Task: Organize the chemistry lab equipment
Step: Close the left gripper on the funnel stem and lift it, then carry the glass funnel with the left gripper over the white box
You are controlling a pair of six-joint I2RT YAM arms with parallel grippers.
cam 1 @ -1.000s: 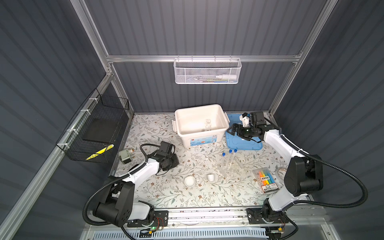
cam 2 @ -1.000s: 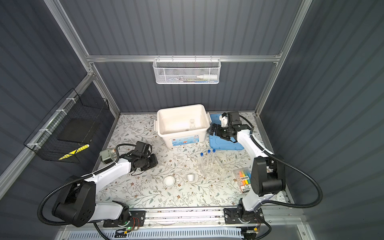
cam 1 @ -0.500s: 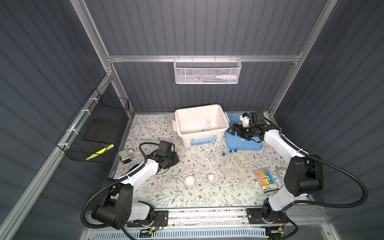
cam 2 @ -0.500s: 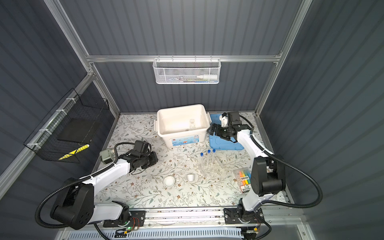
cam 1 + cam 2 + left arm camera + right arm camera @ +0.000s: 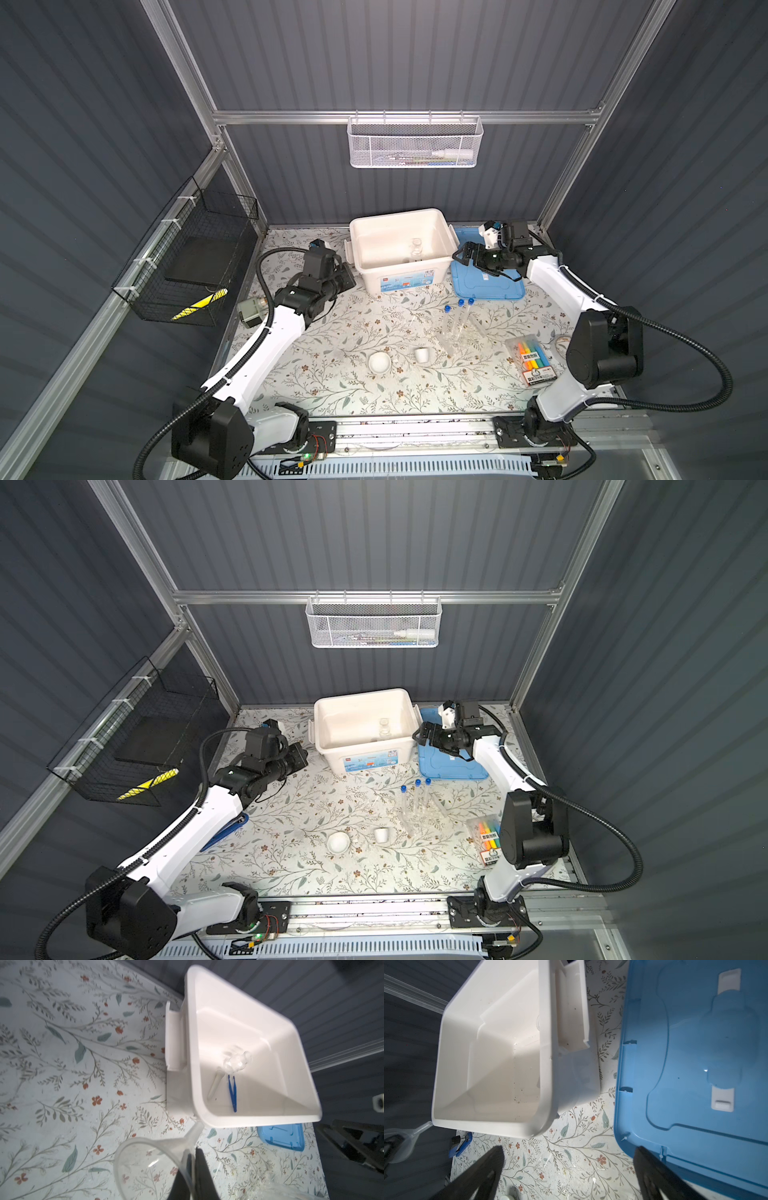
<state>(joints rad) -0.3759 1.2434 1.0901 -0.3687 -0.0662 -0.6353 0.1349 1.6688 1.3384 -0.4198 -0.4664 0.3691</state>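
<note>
You're looking at a table [image 5: 332,386] wearing a floral cover. At the back, a white bin [image 5: 399,282] is sitting just beside a blue lid [image 5: 486,284] that is lying flat. Toward the front, the white mortar bowl [image 5: 380,362] and small white cup [image 5: 422,355] are standing near each other. The clear rack [image 5: 457,338] is resting to their right, and the pack of coloured highlighters [image 5: 532,359] is lying beyond it. A blue-and-black stapler [image 5: 226,831] is lying at the left, partly hidden.

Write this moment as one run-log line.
left tool: shut on clear funnel | right tool: open, empty | bin: flask, pestle, tweezers inside

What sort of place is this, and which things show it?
Likely a robot training cell staged as a lab: left arm and right arm on a rail, grey panelled walls, capped test tubes.
</note>
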